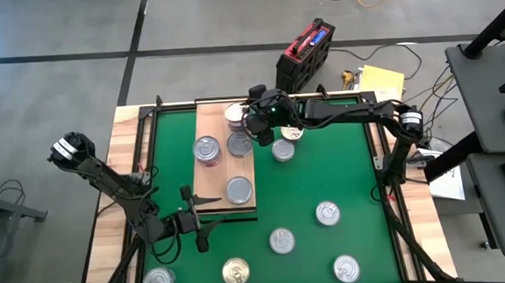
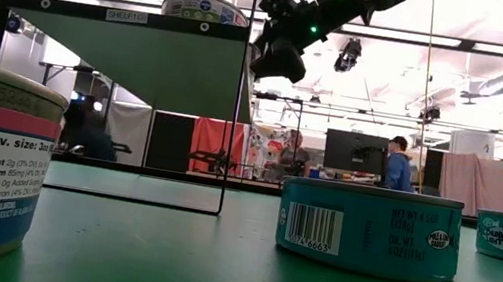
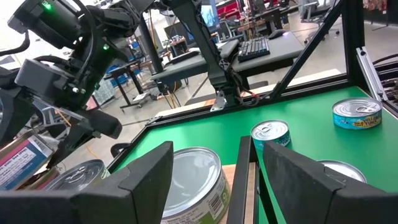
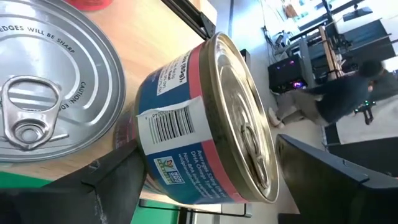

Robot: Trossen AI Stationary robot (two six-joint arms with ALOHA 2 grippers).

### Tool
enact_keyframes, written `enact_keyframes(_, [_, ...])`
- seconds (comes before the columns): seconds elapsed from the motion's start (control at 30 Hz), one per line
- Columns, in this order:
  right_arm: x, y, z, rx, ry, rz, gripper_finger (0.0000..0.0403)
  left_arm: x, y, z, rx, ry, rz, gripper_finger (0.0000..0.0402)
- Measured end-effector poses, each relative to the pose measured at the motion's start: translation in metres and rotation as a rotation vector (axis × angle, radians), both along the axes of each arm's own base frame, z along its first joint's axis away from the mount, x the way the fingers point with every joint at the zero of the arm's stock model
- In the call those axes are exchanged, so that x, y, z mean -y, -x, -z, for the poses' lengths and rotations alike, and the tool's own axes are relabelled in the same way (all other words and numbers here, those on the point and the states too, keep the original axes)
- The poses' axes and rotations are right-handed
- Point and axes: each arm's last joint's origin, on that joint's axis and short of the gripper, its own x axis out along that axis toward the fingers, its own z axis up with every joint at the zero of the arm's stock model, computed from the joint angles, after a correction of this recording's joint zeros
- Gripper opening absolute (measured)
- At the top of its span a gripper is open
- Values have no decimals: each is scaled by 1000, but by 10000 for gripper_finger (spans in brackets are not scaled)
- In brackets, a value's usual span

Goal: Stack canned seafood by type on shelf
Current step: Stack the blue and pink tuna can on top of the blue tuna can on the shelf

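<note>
**tin_stacker:** Looking for tips on setting this gold-lid can (image 4: 199,124) down at the far right corner of the shelf (image 1: 215,183). Right gripper (image 4: 211,171) hanging over that corner, jaws spread wide either side of the can, one at the base end, one at the lid end, with a thin gap showing on the lid side. Hard to call it a grip.

**armchair_ops:** Looks tipped up on its rim rather than lying flat. Short axis running roughly level along the shelf, gold lid facing away from the silver-lid can (image 4: 43,99) just beside it on the shelf. Probably going to roll or flop if left like that. Best bet: back out slowly and straight, no sideways nudge, then come in again and lay it lid-up. Better yet, line it up with its own kind before letting go.

**tin_stacker:** And the left gripper (image 3: 214,177)?

**armchair_ops:** Waiting at the near edge of the shelf, jaws apart, holding nothing, pointed at the nearest can on the shelf. Plenty more cans off the shelf, down on the tabletop (image 1: 324,163).
</note>
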Motion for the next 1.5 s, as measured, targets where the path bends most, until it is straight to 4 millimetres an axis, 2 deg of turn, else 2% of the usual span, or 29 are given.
enact_keyframes(0.33, [5, 0, -1, 17, 7, -38, 330, 0, 0, 0, 0, 0, 0, 233])
enact_keyframes(0.6, [9, 1, -1, 23, -11, -24, 344, 0, 0, 0, 0, 2, 0, 233])
enact_keyframes(1.03, [11, 2, -1, 1, 41, -47, 345, 0, 0, 0, 3, 11, 0, 233])
enact_keyframes(1.3, [11, 2, -1, 33, -35, 0, 345, 0, 0, 0, 3, 11, 0, 233])
enact_keyframes(1.5, [11, 2, -1, 26, -16, -8, 345, 0, 0, 0, 3, 11, 0, 233])
